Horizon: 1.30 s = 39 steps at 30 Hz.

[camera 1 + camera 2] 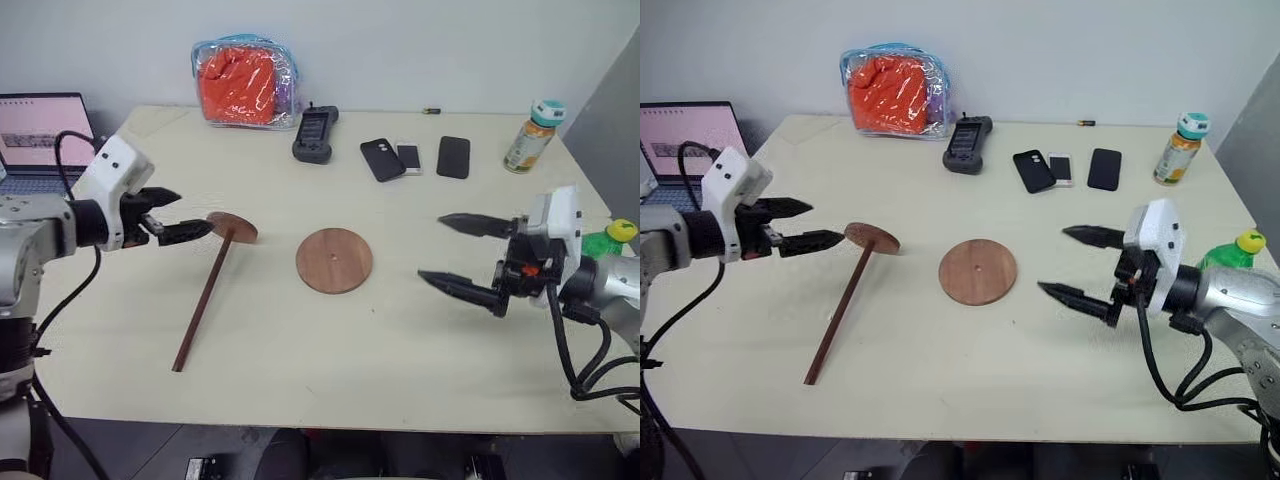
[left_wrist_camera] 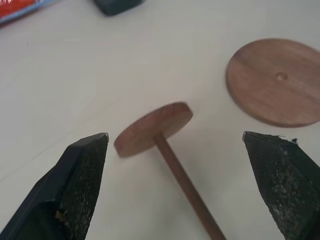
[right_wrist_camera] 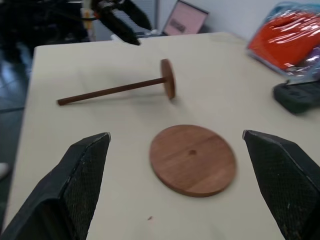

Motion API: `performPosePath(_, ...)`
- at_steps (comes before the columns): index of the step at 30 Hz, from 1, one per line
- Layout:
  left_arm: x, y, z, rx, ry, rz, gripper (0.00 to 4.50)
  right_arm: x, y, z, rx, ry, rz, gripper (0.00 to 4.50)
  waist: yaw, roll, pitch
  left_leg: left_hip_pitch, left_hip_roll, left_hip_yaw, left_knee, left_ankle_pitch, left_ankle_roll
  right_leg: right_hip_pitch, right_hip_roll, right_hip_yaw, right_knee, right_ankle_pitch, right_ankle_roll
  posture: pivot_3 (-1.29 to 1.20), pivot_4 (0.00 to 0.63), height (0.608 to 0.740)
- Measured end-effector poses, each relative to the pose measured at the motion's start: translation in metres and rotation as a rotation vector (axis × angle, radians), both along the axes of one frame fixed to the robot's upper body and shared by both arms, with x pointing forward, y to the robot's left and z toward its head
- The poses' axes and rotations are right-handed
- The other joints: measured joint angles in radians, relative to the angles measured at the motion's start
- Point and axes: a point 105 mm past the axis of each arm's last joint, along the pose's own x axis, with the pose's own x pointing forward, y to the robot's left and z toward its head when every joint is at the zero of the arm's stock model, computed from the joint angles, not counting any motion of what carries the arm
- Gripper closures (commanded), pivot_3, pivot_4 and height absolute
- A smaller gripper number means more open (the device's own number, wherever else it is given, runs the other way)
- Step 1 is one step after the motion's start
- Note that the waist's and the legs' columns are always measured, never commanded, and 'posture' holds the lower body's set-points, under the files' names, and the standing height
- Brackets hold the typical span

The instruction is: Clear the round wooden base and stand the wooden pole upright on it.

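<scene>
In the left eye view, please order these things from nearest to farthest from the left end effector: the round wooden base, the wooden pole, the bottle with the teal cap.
1. The wooden pole: its disc end lies just beside the open left end effector.
2. The round wooden base: at the table's middle, nothing on it.
3. The bottle: at the far right corner.

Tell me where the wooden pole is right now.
The wooden pole lies flat on the table, left of the round wooden base, its small disc end beside the open left gripper.
</scene>
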Motion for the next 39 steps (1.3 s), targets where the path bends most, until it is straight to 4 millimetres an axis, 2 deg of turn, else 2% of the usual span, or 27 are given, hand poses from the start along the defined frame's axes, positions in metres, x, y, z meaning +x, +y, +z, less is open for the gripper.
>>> performPosePath(3, -0.006, 0.007, -0.018, -0.035, 0.118, 0.026, 0.00, -0.004, 0.006, -0.003, -0.029, 0.016, 0.058, 0.04, 0.000, -0.001, 0.000, 0.000, 0.000, -0.001, 0.000, 0.000, 0.000, 0.000, 0.000, -0.001, 0.000, 0.000, 0.000, 0.00, 0.150, 0.740)
performPosePath(7, -0.007, 0.009, -0.032, -0.066, 0.197, 0.048, 0.00, -0.005, 0.013, -0.009, -0.035, 0.037, 0.093, 0.04, 0.001, -0.002, 0.001, 0.000, 0.000, -0.001, 0.000, 0.000, 0.000, 0.000, 0.000, -0.001, 0.000, 0.000, 0.000, 0.00, 0.150, 0.740)
performPosePath(10, -0.001, 0.003, -0.041, -0.069, 0.216, 0.045, 0.00, -0.005, 0.018, -0.014, -0.042, 0.039, 0.099, 0.04, 0.002, -0.002, 0.001, -0.001, 0.000, -0.001, 0.000, 0.000, 0.000, 0.000, 0.000, -0.001, 0.000, 0.000, 0.000, 0.00, 0.150, 0.740)
performPosePath(15, 0.016, -0.022, -0.056, -0.082, 0.243, 0.022, 0.00, -0.009, 0.031, -0.021, -0.030, 0.045, 0.129, 0.04, 0.002, -0.003, 0.002, -0.001, 0.000, -0.001, 0.001, 0.000, 0.000, 0.000, 0.000, -0.001, 0.000, 0.000, 0.000, 0.00, 0.150, 0.740)
performPosePath(19, 0.027, -0.034, -0.056, -0.057, 0.248, 0.011, 0.00, -0.012, 0.036, -0.024, -0.017, 0.044, 0.131, 0.04, 0.001, -0.003, 0.002, -0.001, 0.000, -0.001, 0.001, 0.000, 0.000, -0.001, 0.000, -0.001, 0.001, 0.000, 0.000, 0.00, 0.150, 0.740)
performPosePath(25, 0.043, -0.033, -0.054, -0.012, 0.266, 0.053, 0.00, -0.016, 0.041, -0.026, -0.012, 0.054, 0.147, 0.04, 0.000, -0.003, 0.002, -0.001, 0.000, -0.001, 0.001, 0.000, 0.000, -0.001, 0.001, -0.001, 0.001, 0.000, 0.000, 0.00, 0.150, 0.740)
performPosePath(30, 0.044, -0.030, -0.066, 0.008, 0.313, 0.082, 0.00, -0.013, 0.044, -0.022, -0.017, 0.035, 0.161, 0.04, -0.002, -0.003, 0.002, -0.001, 0.000, -0.002, 0.001, 0.000, 0.000, -0.001, 0.001, -0.001, 0.001, 0.000, 0.000, 0.00, 0.150, 0.740)
performPosePath(33, 0.044, -0.030, -0.074, 0.016, 0.341, 0.095, 0.44, -0.010, 0.046, -0.019, -0.027, 0.025, 0.177, 0.00, -0.001, -0.003, 0.002, -0.001, 0.000, -0.002, 0.001, 0.000, 0.000, -0.001, 0.001, -0.001, 0.001, 0.000, 0.000, 0.00, 0.150, 0.740)
performPosePath(39, 0.045, -0.025, -0.083, 0.058, 0.356, 0.131, 1.69, -0.006, 0.048, -0.015, -0.016, 0.017, 0.193, 0.00, -0.001, -0.003, 0.002, -0.002, 0.000, -0.002, 0.002, 0.000, 0.000, -0.001, -0.001, -0.001, 0.001, 0.000, 0.000, 0.00, 0.150, 0.740)
